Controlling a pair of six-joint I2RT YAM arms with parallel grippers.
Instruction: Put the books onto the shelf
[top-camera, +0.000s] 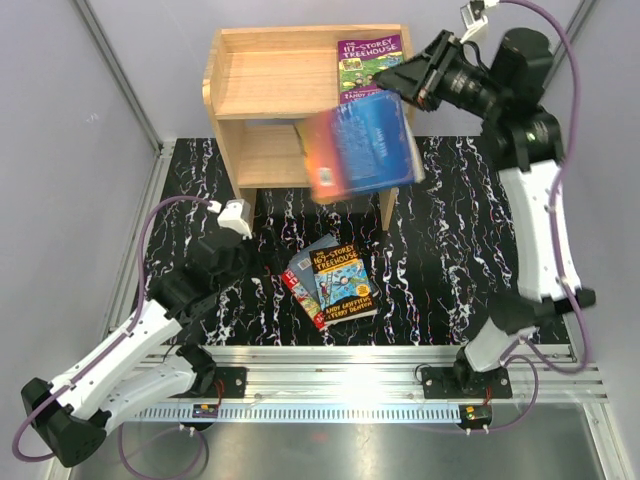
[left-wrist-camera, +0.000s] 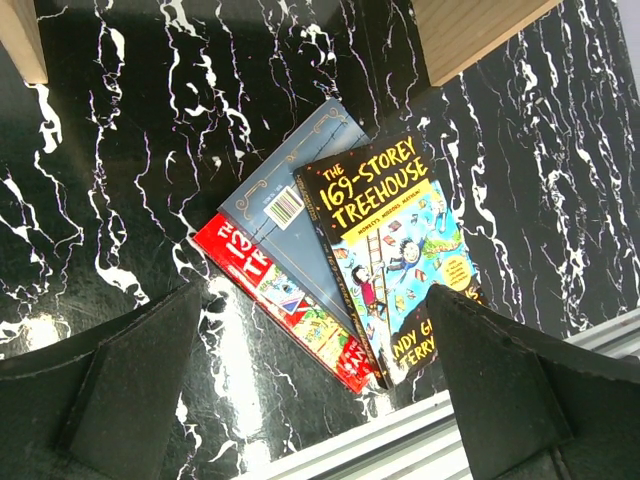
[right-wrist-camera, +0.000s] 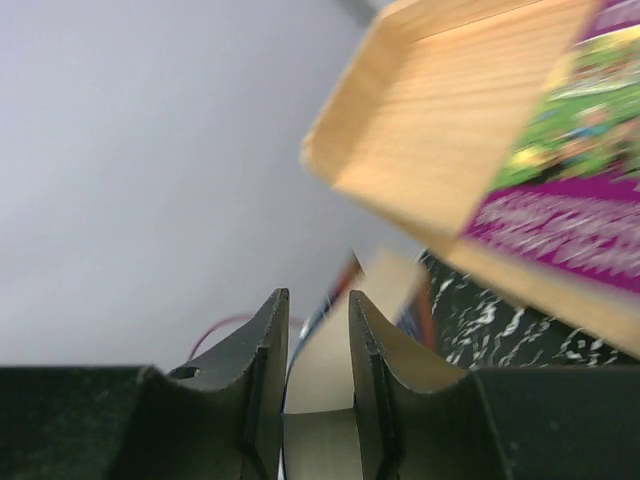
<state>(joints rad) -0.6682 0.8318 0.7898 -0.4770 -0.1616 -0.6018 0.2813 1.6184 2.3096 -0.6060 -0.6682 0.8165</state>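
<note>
Upper centre of the overhead view: right gripper (top-camera: 400, 85) pinching a thick blue-orange book (top-camera: 360, 145) by one edge before the shelf (top-camera: 280, 70) — stiff but probably heavy, apt to swing — while left gripper (left-wrist-camera: 315, 300), spread wide, hangs over three thick paperbacks (top-camera: 335, 280) at lower centre

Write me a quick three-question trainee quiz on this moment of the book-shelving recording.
1. True or false: the purple book lies on the lower tier of the shelf.
2. What is the right gripper shut on? A) the purple book B) the blue-orange book C) nothing
3. How many books lie on the table?
Key: 1 false, it lies on the top tier, at the right end. 2 B, held in the air in front of the shelf. 3 three: a yellow-black book atop a blue book and a red book.
</note>
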